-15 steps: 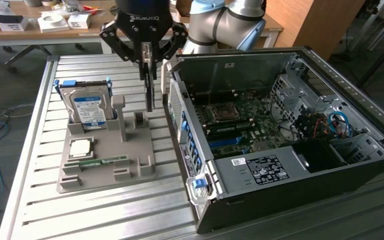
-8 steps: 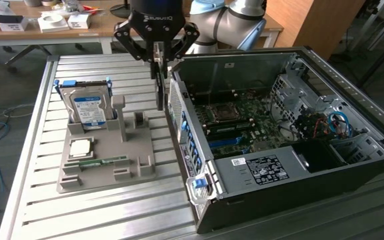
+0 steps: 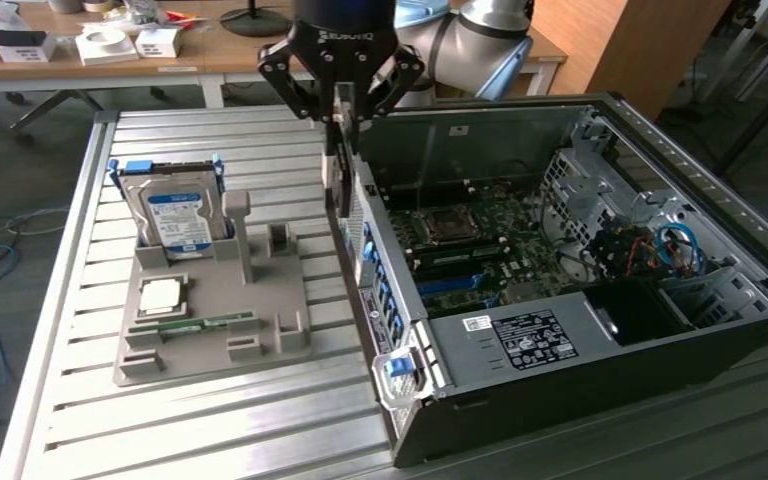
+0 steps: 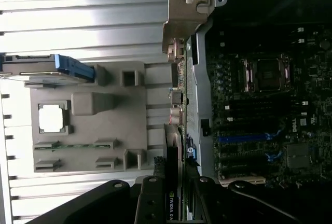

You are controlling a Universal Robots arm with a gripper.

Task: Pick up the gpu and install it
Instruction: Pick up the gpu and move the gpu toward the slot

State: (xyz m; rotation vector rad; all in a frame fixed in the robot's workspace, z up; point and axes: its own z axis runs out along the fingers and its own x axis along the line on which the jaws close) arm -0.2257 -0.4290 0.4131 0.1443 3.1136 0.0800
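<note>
Gripper (image 4: 175,195) clamping the gpu (image 4: 173,156) at the open computer case (image 3: 558,410)

Wrist view: both fingers (image 4: 149,203) are pressing on the flat faces of the card, which is running edge-on away from the camera with its black labelled face showing between them; it is hanging along the case's side wall, with the motherboard (image 4: 259,105) lying on one side and the grey parts fixture (image 4: 88,130) on the other. Exterior view: the card is hanging upright from the gripper, clear of the fixture and close by the case wall on the exterior view's left, not yet seated in a slot. Handling judgement: the card is likely light and stiff but fragile, with exposed circuitry; taking hold across its flat faces near one long edge, as here, is leaving the opposite edge free for insertion.
</note>
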